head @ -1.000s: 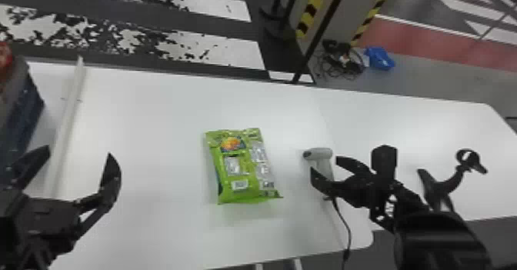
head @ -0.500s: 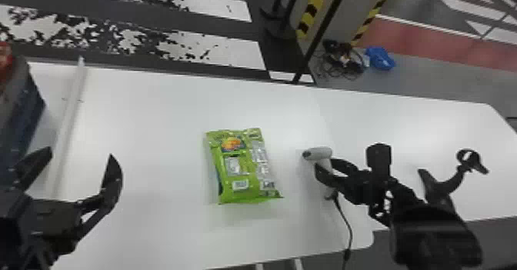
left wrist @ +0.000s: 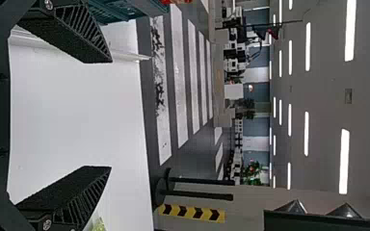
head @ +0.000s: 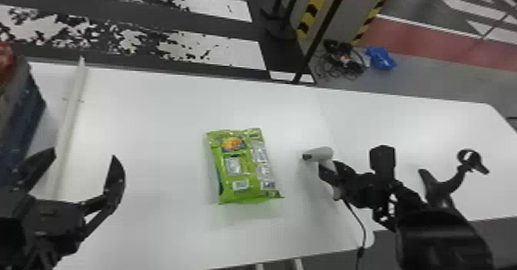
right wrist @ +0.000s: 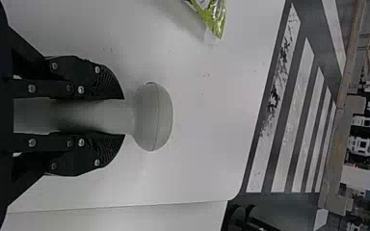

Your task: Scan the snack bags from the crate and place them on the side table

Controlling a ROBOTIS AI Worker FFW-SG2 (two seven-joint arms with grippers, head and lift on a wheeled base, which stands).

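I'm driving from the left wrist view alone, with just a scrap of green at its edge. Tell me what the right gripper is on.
Observer: The right gripper is closed around the handle of the scanner.
Operator: Now tell me what that green belongs to.
Observer: A green snack bag; the head view shows it whole, lying on the white table.
Operator: Give me the scanner's heading too.
Observer: In the head view, the dark end of its head faces left, toward the bag's side.
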